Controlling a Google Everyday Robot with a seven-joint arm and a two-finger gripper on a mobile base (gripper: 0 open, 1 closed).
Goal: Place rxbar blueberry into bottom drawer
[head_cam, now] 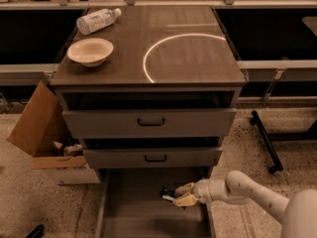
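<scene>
Over bottom drawer (132, 208), gripper (175, 195) releases half-hidden rxbar blueberry (166, 192).

The robot's white arm (257, 200) enters from the lower right corner of the view and reaches leftward, almost level, with a rounded joint bulging just behind the wrist. Its gripper (176, 195) hangs well below the bench's front edge, nearer the right front corner than the left, low over the open bottom drawer (133, 207). The two pale fingers (185, 188) point left, one above the other, opening around the near end of the dark rxbar blueberry (167, 193).
</scene>
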